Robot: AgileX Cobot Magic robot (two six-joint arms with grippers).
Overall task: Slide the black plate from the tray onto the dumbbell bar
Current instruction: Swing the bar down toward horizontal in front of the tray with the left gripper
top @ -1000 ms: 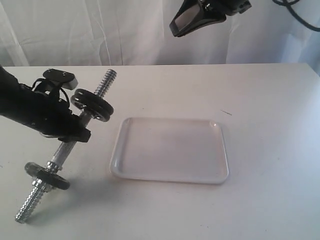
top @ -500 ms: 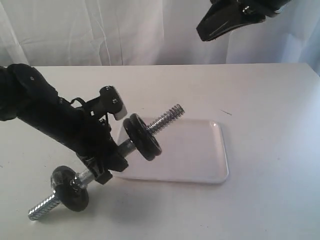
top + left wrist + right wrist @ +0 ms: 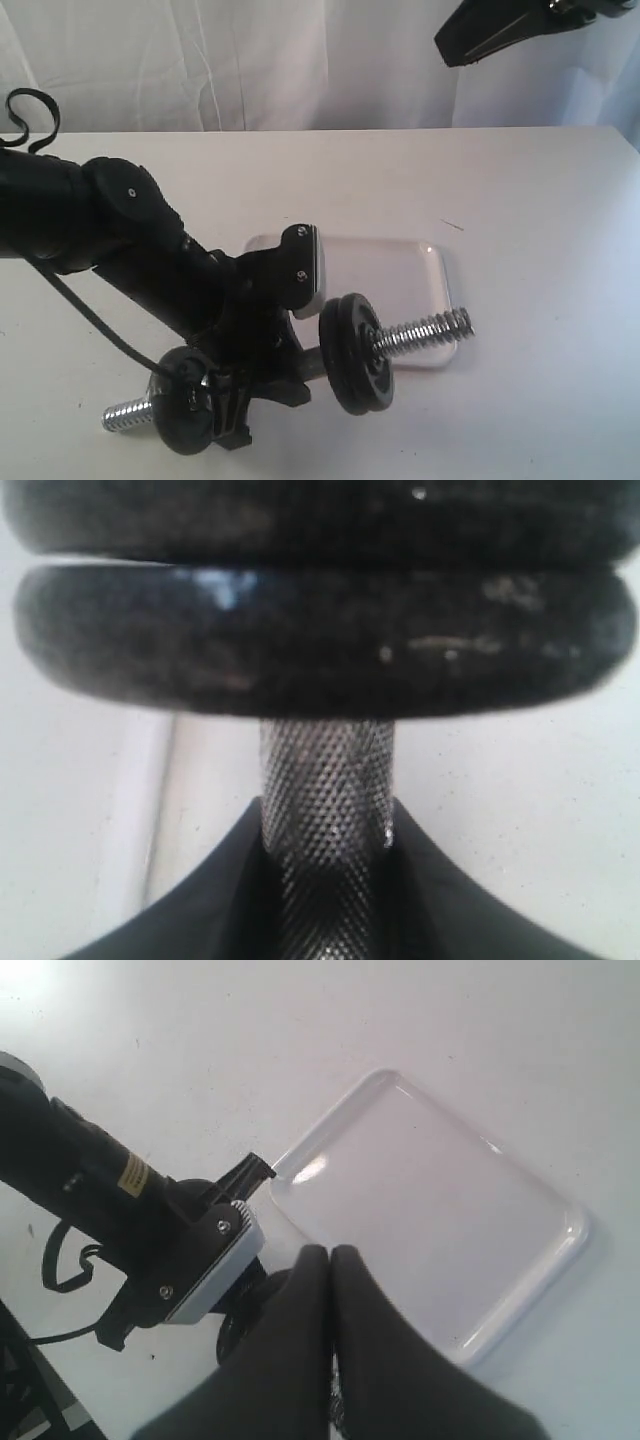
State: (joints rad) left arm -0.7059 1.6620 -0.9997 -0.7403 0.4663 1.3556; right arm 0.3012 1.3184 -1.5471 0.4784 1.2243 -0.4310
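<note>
My left gripper (image 3: 325, 825) is shut on the knurled middle of the dumbbell bar (image 3: 425, 333) and holds it nearly level above the table's front. Its threaded end reaches over the front right corner of the white tray (image 3: 405, 265). On the bar, a pair of black discs (image 3: 355, 352) sits towards the tray and another black disc (image 3: 185, 412) near the other end. In the left wrist view the two stacked discs (image 3: 320, 640) sit just beyond the knurled bar (image 3: 325, 770). The tray (image 3: 430, 1195) holds nothing. My right gripper (image 3: 480, 35) hangs high at the back right, shut and empty (image 3: 330, 1255).
The left arm (image 3: 110, 235) with its wrist camera block (image 3: 305, 270) covers the tray's left part. A white curtain closes off the back. Bare white table (image 3: 540, 200) lies to the right of the tray and behind it.
The left arm has swung the bar right and forward, from leaning beside the tray to lying nearly level across its front. The right gripper has drifted right along the top.
</note>
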